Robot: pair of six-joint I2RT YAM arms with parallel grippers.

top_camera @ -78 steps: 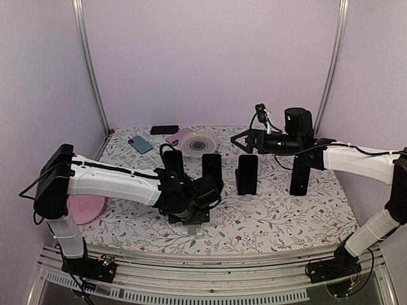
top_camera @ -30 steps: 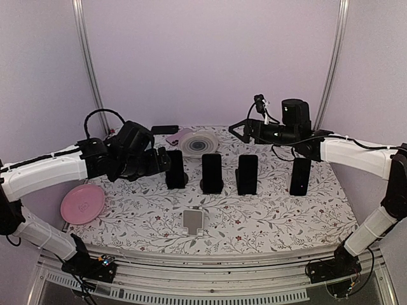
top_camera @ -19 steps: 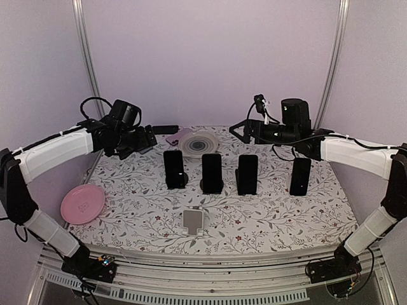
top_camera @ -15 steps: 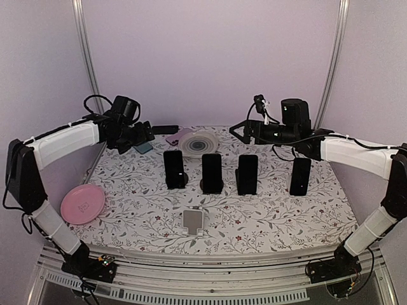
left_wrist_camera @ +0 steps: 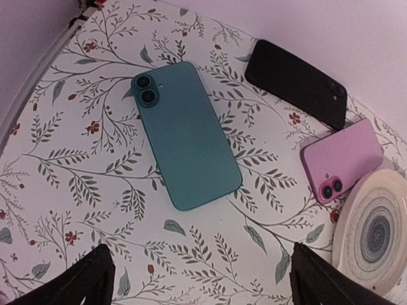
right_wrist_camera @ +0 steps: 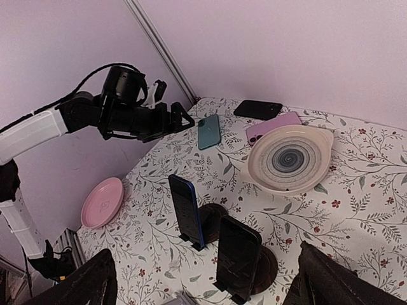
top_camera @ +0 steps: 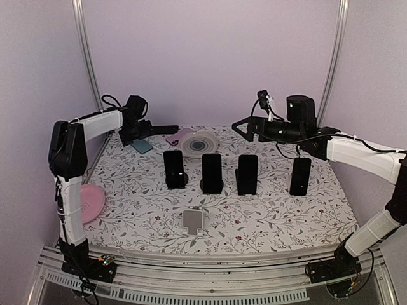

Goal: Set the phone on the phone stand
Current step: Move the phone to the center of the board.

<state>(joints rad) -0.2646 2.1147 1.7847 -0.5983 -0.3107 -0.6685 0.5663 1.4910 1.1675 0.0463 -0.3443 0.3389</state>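
A teal phone (top_camera: 142, 145) lies flat at the table's back left corner; it fills the middle of the left wrist view (left_wrist_camera: 186, 133). A black phone (left_wrist_camera: 297, 83) and a pink phone (left_wrist_camera: 341, 159) lie flat beyond it. An empty grey phone stand (top_camera: 193, 220) sits at the front centre. My left gripper (top_camera: 141, 130) hovers over the teal phone, open and empty (left_wrist_camera: 203, 279). My right gripper (top_camera: 245, 127) is open and empty, held high above the back right (right_wrist_camera: 203, 279).
Several dark phones stand on stands in a row across the middle (top_camera: 173, 169) (top_camera: 212, 173) (top_camera: 247, 174) (top_camera: 299, 176). A white swirl plate (top_camera: 198, 143) lies at the back, partly over the pink phone. A pink plate (top_camera: 92, 202) lies at the left edge.
My left arm has swung from the grey stand at the front to the back left corner, over the teal phone. The right arm has barely moved.
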